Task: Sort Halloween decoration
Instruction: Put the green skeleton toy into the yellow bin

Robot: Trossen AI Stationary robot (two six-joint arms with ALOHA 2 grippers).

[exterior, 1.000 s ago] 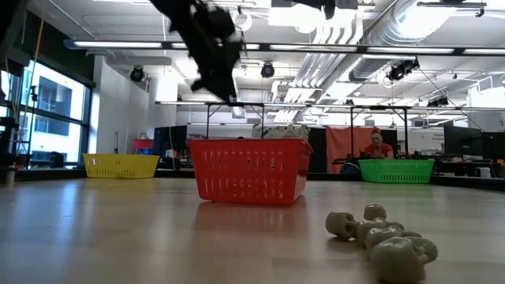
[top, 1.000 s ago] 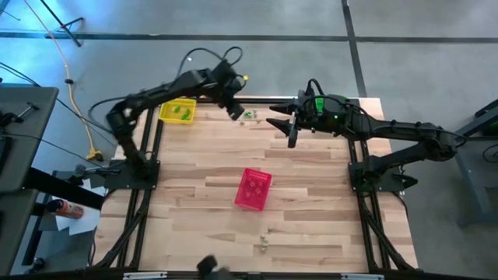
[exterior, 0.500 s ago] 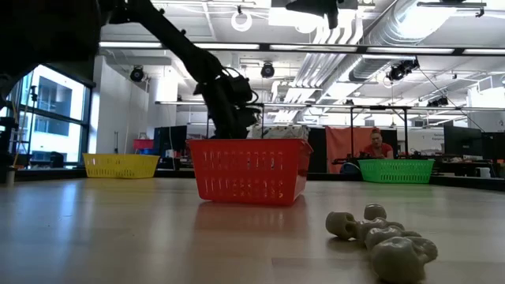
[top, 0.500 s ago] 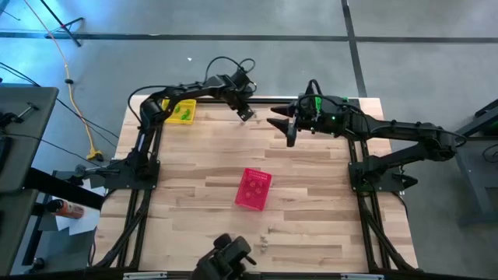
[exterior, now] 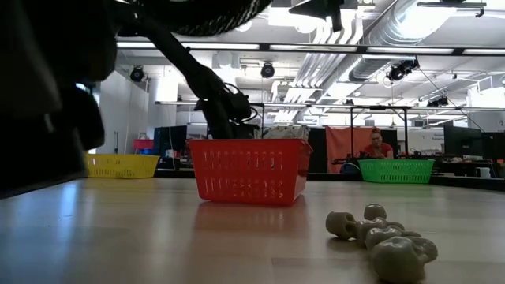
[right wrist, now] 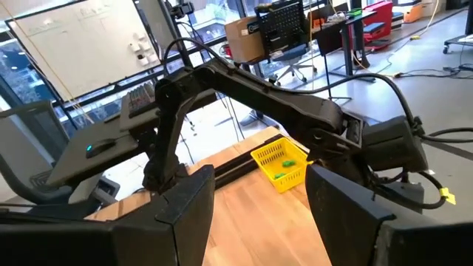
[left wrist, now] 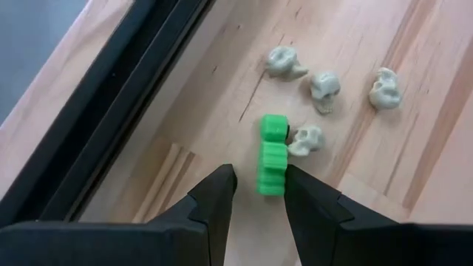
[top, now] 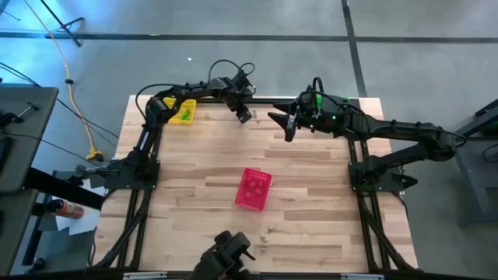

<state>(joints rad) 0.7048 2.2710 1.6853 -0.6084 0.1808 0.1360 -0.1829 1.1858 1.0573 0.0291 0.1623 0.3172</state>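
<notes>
The left gripper point(left wrist: 255, 188) is lowered at the worktop's point(top: 311, 210) far edge, fingers parted around the near end of a small green trinket point(left wrist: 273, 154) lying flat, not yet clamped; four pale skull trinkets point(left wrist: 324, 87) lie just beside it; the right gripper point(top: 286, 125) hovers near the far edge, fingers spread and empty; a yellow basket point(top: 184, 110) sits at the far left corner; a pink basket point(top: 254, 188) stands mid-worktop.

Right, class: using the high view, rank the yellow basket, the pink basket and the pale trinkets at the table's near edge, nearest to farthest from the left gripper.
From the left gripper:
1. Yellow basket, at the far left corner.
2. Pink basket, mid-table.
3. Pale trinkets, by the near edge, farthest.
</notes>
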